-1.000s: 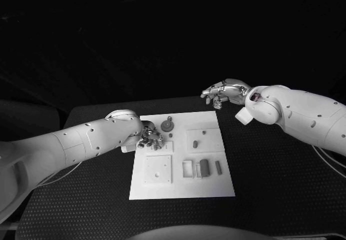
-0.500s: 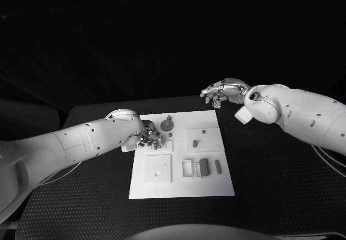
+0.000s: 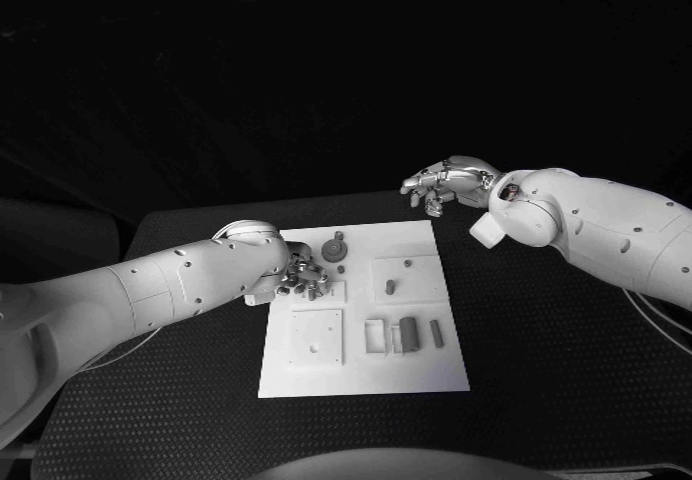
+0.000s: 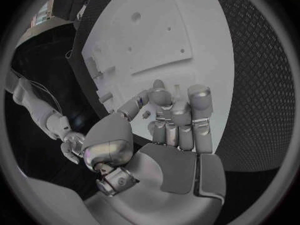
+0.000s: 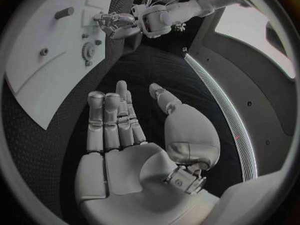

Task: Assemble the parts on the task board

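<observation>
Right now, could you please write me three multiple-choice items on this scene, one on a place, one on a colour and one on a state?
1. Where is the right hand?
A. Over the black table, beyond the far right corner of the task board
B. Flat on the board's near edge
C. Touching the left hand

2. What colour is the task board?
A. Black
B. White
C. Red

3. What is the state of the right hand?
A. Gripping a part
B. Pressing on the board
C. Holding nothing, fingers apart

Answers:
1 A: the head view shows it past the board's far right corner, off the board.
2 B: the plate is white against the black table.
3 C: the right wrist view shows a bare palm and spread fingers.
</observation>
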